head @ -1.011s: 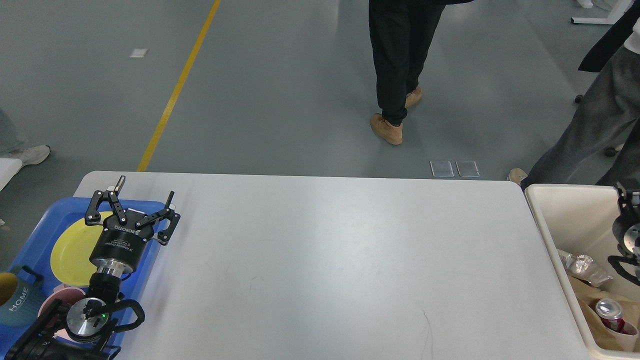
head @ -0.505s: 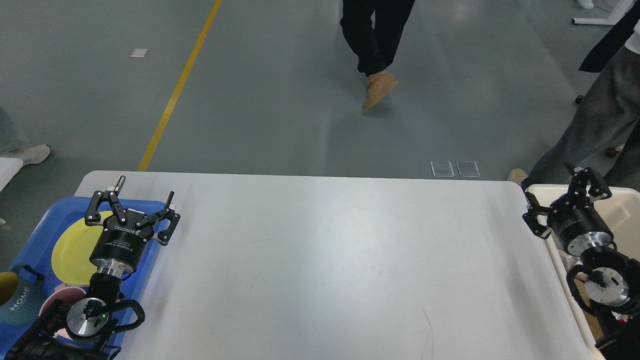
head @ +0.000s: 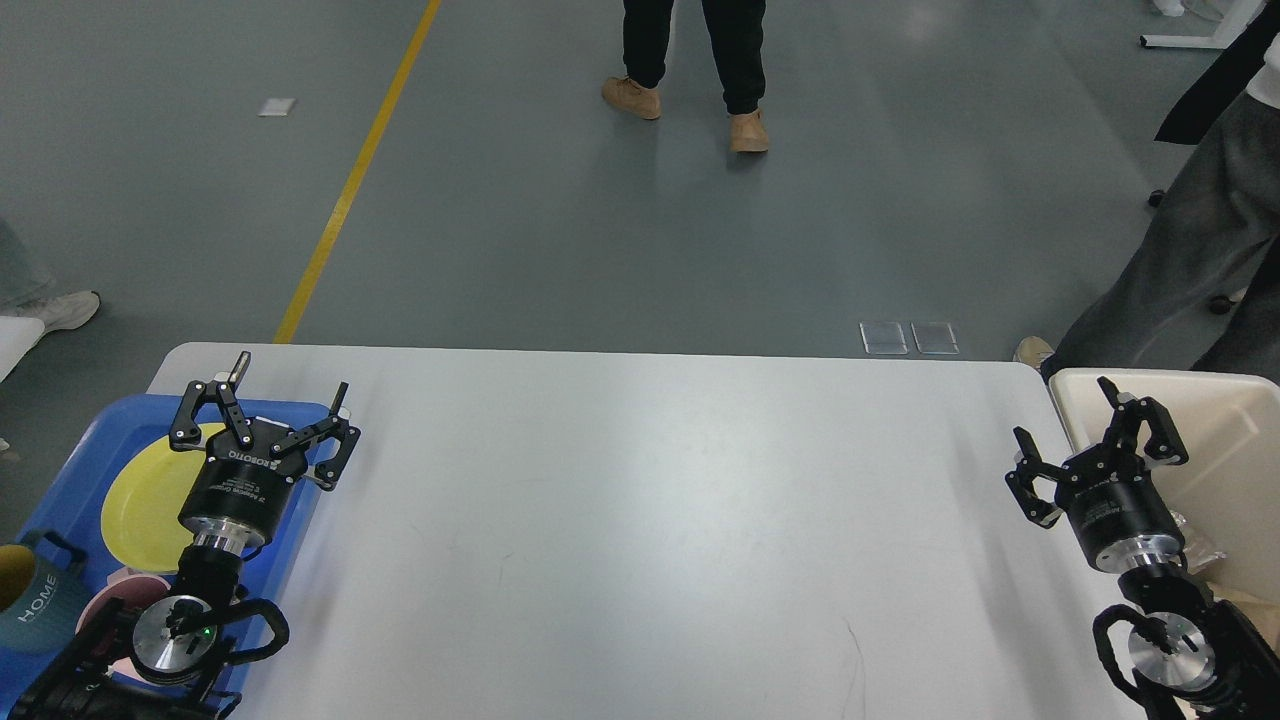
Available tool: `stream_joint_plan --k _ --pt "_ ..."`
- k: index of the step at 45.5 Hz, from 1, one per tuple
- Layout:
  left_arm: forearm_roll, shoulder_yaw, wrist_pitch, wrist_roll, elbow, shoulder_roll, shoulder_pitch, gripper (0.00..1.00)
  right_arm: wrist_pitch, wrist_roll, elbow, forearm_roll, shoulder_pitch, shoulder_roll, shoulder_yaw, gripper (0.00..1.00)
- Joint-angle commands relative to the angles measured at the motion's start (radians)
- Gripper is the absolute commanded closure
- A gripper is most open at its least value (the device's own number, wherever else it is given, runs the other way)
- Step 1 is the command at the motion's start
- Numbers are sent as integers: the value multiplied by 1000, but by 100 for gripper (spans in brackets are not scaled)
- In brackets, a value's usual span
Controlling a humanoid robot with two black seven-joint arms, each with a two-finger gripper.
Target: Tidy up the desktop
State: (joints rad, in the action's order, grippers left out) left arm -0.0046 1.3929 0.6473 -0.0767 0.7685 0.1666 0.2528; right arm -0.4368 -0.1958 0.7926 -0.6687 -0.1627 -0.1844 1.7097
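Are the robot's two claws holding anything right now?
No. The left gripper and the right gripper are both open and empty above the white rectangular desktop.

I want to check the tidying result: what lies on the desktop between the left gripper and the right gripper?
In the head view, nothing: the desktop between the left gripper and the right gripper is bare, showing only faint scratches.

Smooth matt white desktop (head: 650,520)
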Motion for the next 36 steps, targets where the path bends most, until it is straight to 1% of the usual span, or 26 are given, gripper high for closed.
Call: stream_joint_plan --k 1,6,23,36 --pt "0 0 0 0 0 -1 0 3 -6 -1 2 66 18 3 10 0" --pt "0 0 0 0 0 -1 0 3 -8 -1 5 124 22 3 1 0" --pt "0 0 0 0 0 -1 0 3 -13 -2 19 126 12 3 -5 0" --pt "0 0 0 0 0 -1 0 3 -20 -4 68 121 15 -3 -39 0"
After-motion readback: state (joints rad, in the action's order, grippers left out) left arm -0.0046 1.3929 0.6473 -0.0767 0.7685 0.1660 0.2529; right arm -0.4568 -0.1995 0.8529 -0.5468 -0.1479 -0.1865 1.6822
